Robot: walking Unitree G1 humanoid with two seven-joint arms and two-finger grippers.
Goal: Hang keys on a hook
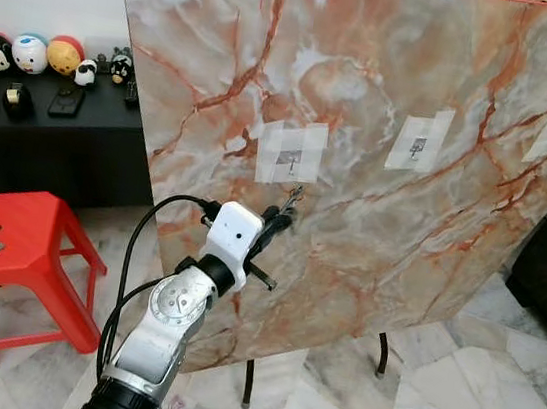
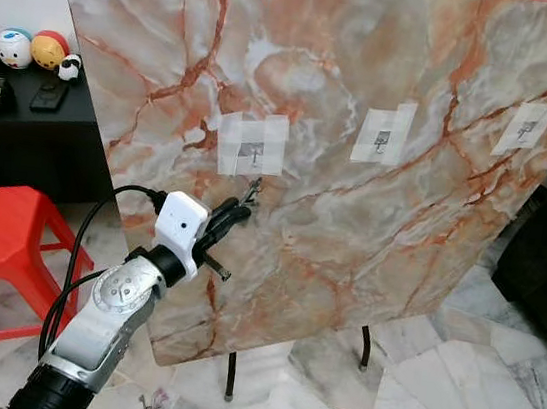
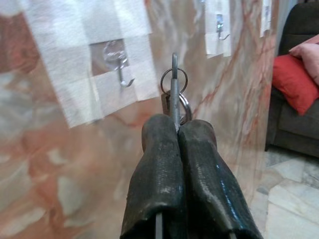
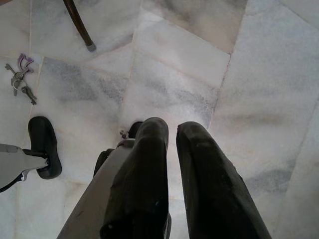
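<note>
Marble-pattern board [image 1: 384,128] stands tilted on marble floor [image 4: 249,74]. Left gripper [image 3: 175,130] fingers pinched tight on keys [image 3: 174,92], held just below and beside the leftmost taped hook [image 3: 122,74], not touching. Right gripper [image 4: 172,130] hangs idle, fingers narrowly apart, holding nothing. Second key bunch [image 4: 19,79] lies on floor.

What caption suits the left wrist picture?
Left gripper pinches a key ring just short of the taped hook on the marble board.

Keys [image 3: 174,94] on metal rings are sticking upright, just below-right of the taped hook [image 3: 121,69], not touching.
</note>
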